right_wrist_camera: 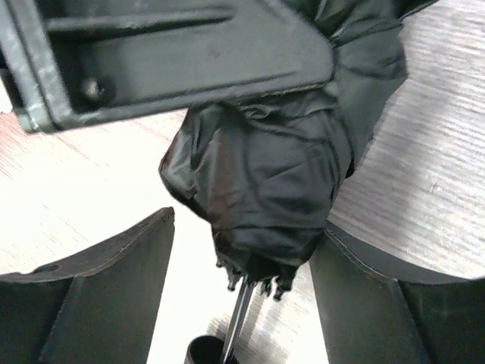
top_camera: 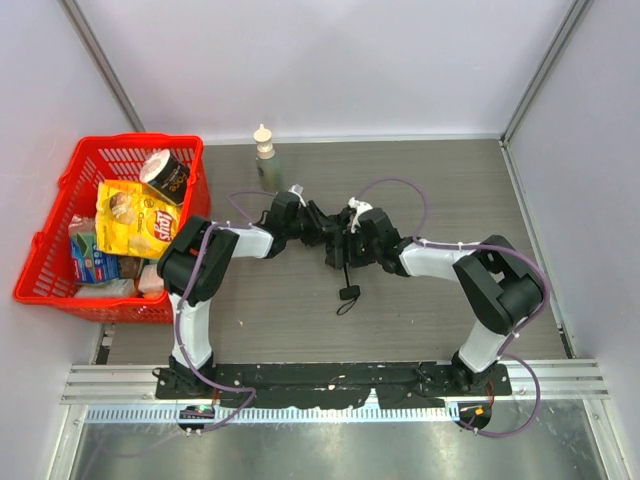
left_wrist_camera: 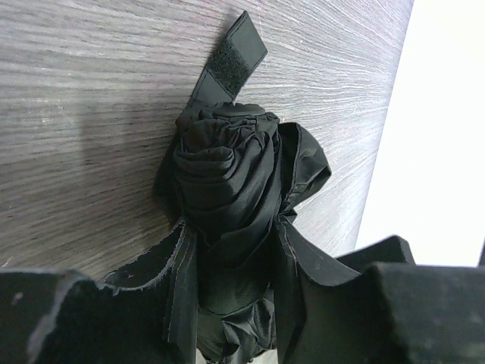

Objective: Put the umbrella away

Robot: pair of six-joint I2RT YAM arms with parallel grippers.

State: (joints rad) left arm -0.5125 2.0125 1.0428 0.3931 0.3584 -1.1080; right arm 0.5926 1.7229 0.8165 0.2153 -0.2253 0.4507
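The black umbrella (top_camera: 331, 238) lies folded at the table's middle, held up between both grippers. Its thin shaft (top_camera: 343, 270) runs toward me to the small handle and wrist loop (top_camera: 348, 295) on the table. My left gripper (top_camera: 312, 222) is shut on the bunched charcoal fabric (left_wrist_camera: 227, 174); the closing strap (left_wrist_camera: 227, 64) sticks out beyond it. My right gripper (top_camera: 342, 240) is open around the canopy's lower end (right_wrist_camera: 265, 174): the right finger (right_wrist_camera: 364, 296) touches the fabric, the left finger (right_wrist_camera: 114, 280) stands apart. The shaft (right_wrist_camera: 239, 311) and handle top (right_wrist_camera: 204, 353) show below.
A red basket (top_camera: 60, 215) at the far left holds a yellow snack bag (top_camera: 135, 215), a tin (top_camera: 165, 175) and other packets. A small bottle (top_camera: 264, 142) stands at the back wall. White walls close off three sides.
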